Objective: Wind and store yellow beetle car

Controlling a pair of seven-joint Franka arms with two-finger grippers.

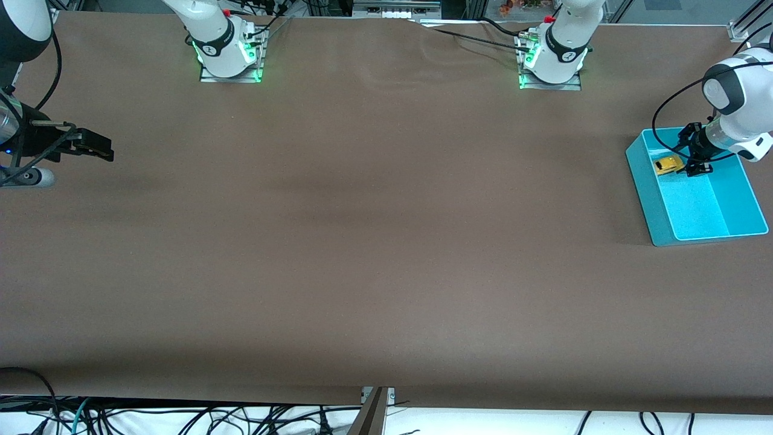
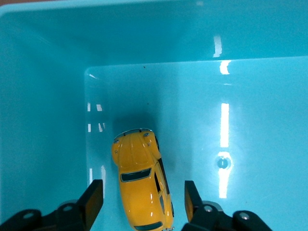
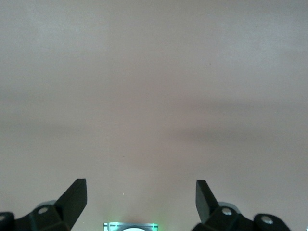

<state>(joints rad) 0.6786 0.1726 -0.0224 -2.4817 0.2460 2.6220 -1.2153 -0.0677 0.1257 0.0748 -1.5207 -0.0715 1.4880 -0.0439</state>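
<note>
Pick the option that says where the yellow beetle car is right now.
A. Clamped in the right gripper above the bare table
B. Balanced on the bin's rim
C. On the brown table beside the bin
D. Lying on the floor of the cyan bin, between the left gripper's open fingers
D: the yellow beetle car lies on the floor of the cyan bin, with the left gripper open around it, its fingers clear of the car's sides.

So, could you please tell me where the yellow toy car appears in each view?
Front view: yellow toy car in the cyan bin, at the left arm's end of the table.
Left wrist view: car on the bin floor, between the open left end effector's fingers.
Right wrist view: absent.
Shared landmark: the bin.
</note>
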